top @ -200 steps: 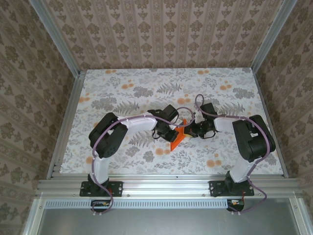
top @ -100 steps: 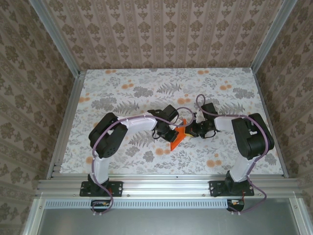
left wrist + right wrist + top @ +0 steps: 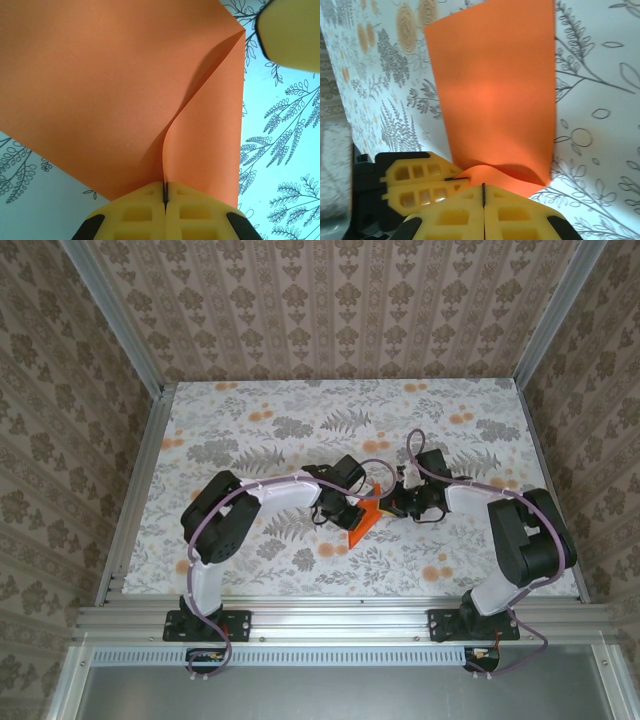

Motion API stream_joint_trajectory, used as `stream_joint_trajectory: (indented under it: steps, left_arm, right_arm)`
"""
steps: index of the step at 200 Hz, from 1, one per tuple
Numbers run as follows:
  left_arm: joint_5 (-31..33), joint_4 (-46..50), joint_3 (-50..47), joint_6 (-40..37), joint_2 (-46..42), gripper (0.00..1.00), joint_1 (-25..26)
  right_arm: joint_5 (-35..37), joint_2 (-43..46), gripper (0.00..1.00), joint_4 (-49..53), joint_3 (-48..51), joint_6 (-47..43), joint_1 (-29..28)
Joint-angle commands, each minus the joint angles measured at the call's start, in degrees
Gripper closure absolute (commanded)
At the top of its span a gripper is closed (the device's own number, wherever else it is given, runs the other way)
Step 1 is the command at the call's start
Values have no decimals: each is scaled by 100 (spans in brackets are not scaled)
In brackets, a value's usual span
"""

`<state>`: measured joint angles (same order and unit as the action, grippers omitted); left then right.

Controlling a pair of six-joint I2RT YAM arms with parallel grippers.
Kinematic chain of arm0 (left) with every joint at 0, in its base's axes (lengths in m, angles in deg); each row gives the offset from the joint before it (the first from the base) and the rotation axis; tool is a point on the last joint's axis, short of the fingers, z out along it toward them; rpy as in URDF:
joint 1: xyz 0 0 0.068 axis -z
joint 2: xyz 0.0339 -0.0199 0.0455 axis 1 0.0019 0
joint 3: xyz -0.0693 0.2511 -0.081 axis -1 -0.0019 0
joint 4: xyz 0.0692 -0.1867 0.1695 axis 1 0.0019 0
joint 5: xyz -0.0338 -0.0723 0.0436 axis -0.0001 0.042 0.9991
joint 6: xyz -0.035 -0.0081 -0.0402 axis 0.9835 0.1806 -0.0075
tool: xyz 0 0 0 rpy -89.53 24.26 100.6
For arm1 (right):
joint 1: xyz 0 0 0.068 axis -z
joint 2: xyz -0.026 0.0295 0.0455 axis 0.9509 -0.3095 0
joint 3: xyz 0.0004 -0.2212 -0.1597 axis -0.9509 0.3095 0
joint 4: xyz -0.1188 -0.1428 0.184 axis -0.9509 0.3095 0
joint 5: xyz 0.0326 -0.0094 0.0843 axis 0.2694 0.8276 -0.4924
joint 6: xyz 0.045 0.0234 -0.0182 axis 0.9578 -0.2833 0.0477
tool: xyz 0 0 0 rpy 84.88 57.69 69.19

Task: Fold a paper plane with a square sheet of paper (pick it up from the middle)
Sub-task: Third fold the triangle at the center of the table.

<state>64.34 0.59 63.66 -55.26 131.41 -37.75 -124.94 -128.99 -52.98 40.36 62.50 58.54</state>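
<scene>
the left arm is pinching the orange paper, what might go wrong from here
1. The left fingers are shut on the square sheet of paper and the right fingers are shut but empty, close together; moving closer could make them bump.
2. The sheet bows in a soft curve at the left grip instead of lying creased, so a fold pressed now may land crooked.

- The surface (image 3: 250, 440) has a pale print of grey ferns and small orange flowers.
- The back wall (image 3: 340, 310) and the side walls (image 3: 50, 440) carry brownish wallpaper with floral stripes.
- Aluminium posts (image 3: 110, 315) rise at the far corners.
- An aluminium rail (image 3: 340, 618) runs along the near edge.
- The light is soft and even.
</scene>
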Motion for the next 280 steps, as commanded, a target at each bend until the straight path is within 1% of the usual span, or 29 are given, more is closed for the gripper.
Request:
stream_joint_trajectory:
  steps: [1, 48, 65, 99, 126, 149, 175, 191, 215, 245, 266, 280]
  left_arm:
    - [337, 382, -113, 96, 120, 100, 7]
    - [389, 440, -124, 93, 116, 100, 7]
    - [393, 448, -129, 88, 116, 100, 6]
    - [408, 448, -133, 106, 116, 100, 6]
    - [490, 472, -164, 135, 109, 100, 7]
    - [565, 501, -214, 174, 88, 100, 5]
    - [627, 489, -250, 225, 72, 100, 2]
    - [662, 492, -233, 245, 76, 100, 7]
    - [691, 492, -232, 280, 89, 100, 5]
    - [693, 474, -274, 294, 88, 100, 2]
    - [677, 453, -309, 297, 70, 100, 3]
    - [683, 439, -322, 292, 61, 100, 6]
  right_arm:
    - [-111, 6, 93, -187, 220, 335, -165]
    - [-64, -115, 93, -826, 500, 739, -364]
    - [-43, -209, 93, -833, 491, 721, -371]
    - [339, -480, 94, -594, 442, 536, -371]
    - [318, -680, 94, -597, 386, 454, -371]
    - [398, -448, 94, -426, 359, 432, -370]
    - [295, -10, 93, -432, 459, 576, -420]
    - [258, 185, 93, -583, 577, 737, -504]
    - [319, 255, 93, -900, 783, 1023, -577]
    - [332, 101, 93, -1267, 885, 1259, -768]
    - [321, -66, 93, -1667, 965, 1458, -799]
    - [324, -180, 93, -1705, 957, 1439, -802]
